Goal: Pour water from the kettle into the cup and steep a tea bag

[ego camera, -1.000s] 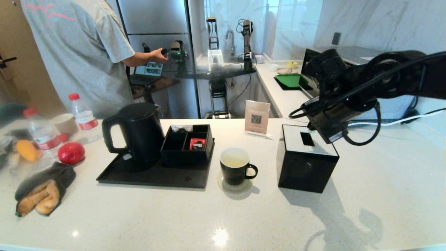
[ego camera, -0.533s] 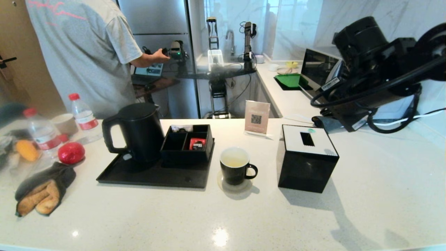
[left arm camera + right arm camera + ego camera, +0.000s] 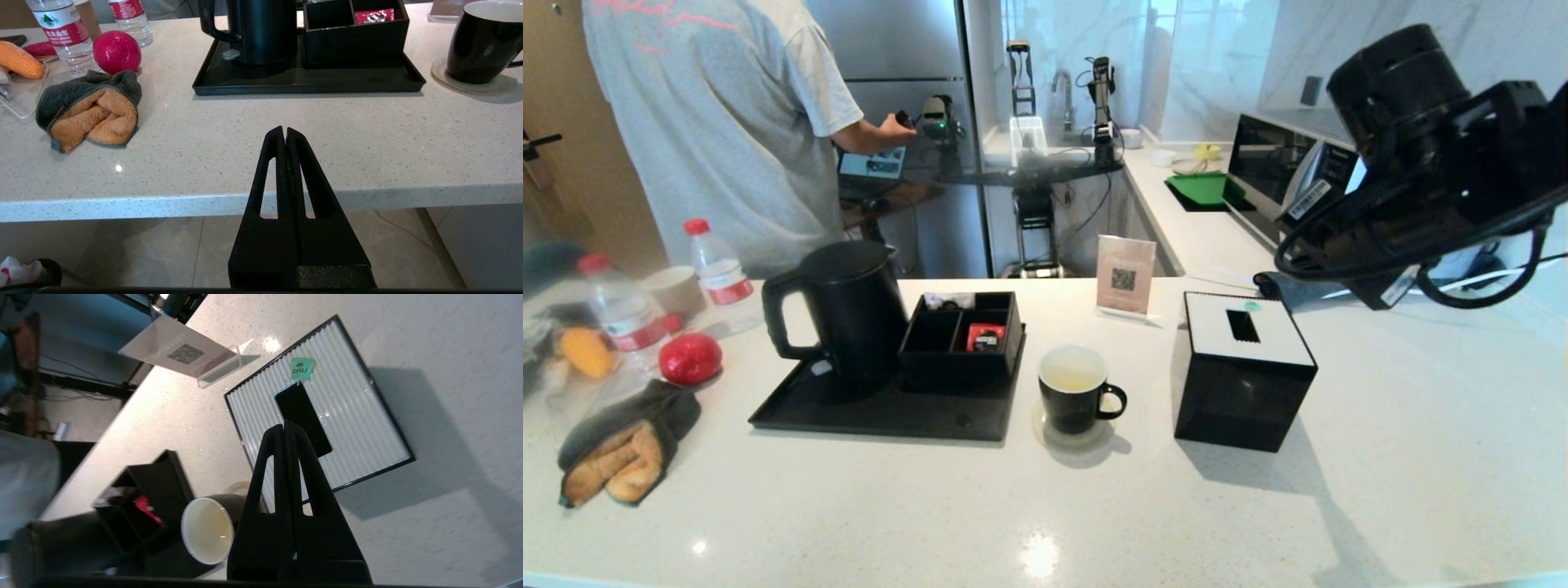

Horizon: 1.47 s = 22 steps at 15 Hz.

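Since a second ago, right arm lifted from just above the black tissue box with ribbed white top (image 3: 1244,369) to the upper right of the head view, well clear of the counter. Right gripper (image 3: 284,425) pressed fully shut, holding nothing, hanging high over the tissue box. Tiny green tag (image 3: 301,368) now lying on the box's white top beside the black slot; tea bag pouch itself not made out, possibly down inside the slot.

Small glossy black mug with white inside (image 3: 1074,397) unmoved at centre of the head view, on a pale round coaster (image 3: 1076,434), holding pale yellowish water (image 3: 1071,377). Tall matte-black kettle with loop handle (image 3: 843,309) unchanged, upright on the flat black tray (image 3: 882,412) left of centre, beside a black compartment box (image 3: 961,336) with a red packet (image 3: 985,336) inside.

Left gripper (image 3: 284,131) parked low at the counter's near edge, fingers closed together and empty, same as before.

Person in grey T-shirt (image 3: 719,114) in the upper left shifted slightly.
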### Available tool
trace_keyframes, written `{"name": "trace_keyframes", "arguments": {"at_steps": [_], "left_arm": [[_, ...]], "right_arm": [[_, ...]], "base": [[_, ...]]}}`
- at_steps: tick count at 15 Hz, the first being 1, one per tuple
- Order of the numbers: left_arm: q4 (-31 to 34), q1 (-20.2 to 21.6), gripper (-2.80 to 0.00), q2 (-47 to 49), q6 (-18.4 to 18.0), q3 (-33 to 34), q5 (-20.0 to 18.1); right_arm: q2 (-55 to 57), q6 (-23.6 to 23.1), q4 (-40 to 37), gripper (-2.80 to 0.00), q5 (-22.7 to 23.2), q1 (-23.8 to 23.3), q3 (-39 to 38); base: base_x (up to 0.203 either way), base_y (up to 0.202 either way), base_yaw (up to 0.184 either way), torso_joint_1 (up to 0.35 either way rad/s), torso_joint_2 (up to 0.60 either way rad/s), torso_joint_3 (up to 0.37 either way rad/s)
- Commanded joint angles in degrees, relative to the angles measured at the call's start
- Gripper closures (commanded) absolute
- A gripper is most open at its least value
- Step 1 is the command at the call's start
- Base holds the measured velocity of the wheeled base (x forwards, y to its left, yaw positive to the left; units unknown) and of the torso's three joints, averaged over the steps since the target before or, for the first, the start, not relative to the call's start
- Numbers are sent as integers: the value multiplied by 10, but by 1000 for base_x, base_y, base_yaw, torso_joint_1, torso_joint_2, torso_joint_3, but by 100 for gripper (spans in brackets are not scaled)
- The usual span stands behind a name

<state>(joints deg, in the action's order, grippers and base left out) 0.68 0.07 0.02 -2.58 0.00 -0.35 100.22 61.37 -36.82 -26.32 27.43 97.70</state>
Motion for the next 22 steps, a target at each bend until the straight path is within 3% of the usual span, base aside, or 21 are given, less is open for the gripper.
{"name": "trace_keyframes", "arguments": {"at_steps": [1, 7, 10, 12, 15, 19, 20, 22], "left_arm": [[0, 0, 0, 0, 0, 0, 0], [0, 0, 0, 0, 1, 0, 1], [-1, 0, 0, 0, 2, 0, 1], [0, 0, 0, 0, 2, 0, 2], [0, 0, 0, 0, 2, 0, 2], [0, 0, 0, 0, 2, 0, 2], [0, 0, 0, 0, 2, 0, 2], [0, 0, 0, 0, 2, 0, 2]], "right_arm": [[-58, -61, 49, 0, -11, 9, -43], [-234, -376, 388, 0, -11, 12, -340], [-304, -488, 542, 0, -11, 12, -475], [-328, -520, 581, 0, -18, 11, -522], [-328, -526, 590, 0, -25, 8, -552], [-357, -547, 627, 0, -38, 23, -647], [-362, -566, 639, 0, -37, 1, -668], [-370, -622, 669, 0, -17, -89, -698]], "base": [[0, 0, 0, 0, 0, 0], [0, 0, 0, 0, 0, 0], [0, 0, 0, 0, 0, 0], [0, 0, 0, 0, 0, 0], [0, 0, 0, 0, 0, 0], [0, 0, 0, 0, 0, 0], [0, 0, 0, 0, 0, 0], [0, 0, 0, 0, 0, 0]]}}
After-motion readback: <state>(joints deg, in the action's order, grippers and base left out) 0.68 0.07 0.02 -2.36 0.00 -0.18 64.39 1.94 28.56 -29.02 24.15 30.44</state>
